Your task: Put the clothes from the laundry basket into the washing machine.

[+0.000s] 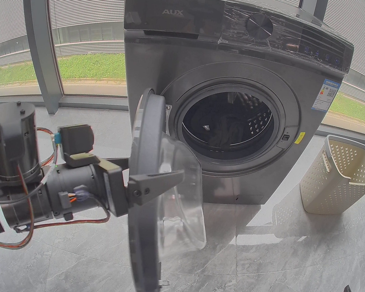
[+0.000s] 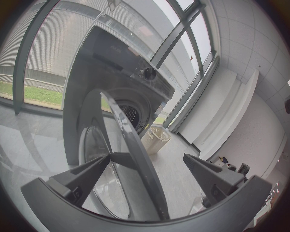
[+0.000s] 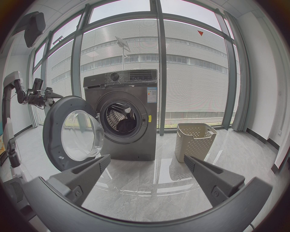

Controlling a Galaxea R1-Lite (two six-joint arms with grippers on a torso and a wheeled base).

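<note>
Clothes [image 1: 226, 130] in drum [image 1: 260, 119], beyond left gripper [image 2: 146, 159]

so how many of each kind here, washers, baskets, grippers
washing machine: 1
laundry basket: 1
grippers: 2 (left gripper, right gripper)
total: 4

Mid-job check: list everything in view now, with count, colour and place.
washing machine: one, grey, on the floor before the windows.
door: one, grey rim with clear bowl, swung open, left of the drum.
clothes: dark heap, count unclear, inside the drum.
laundry basket: one, cream, on the floor right of the machine.
left gripper: one, dark grey, open, astride the door's rim.
right gripper: one, dark grey, open, low and clear of the machine.
</note>
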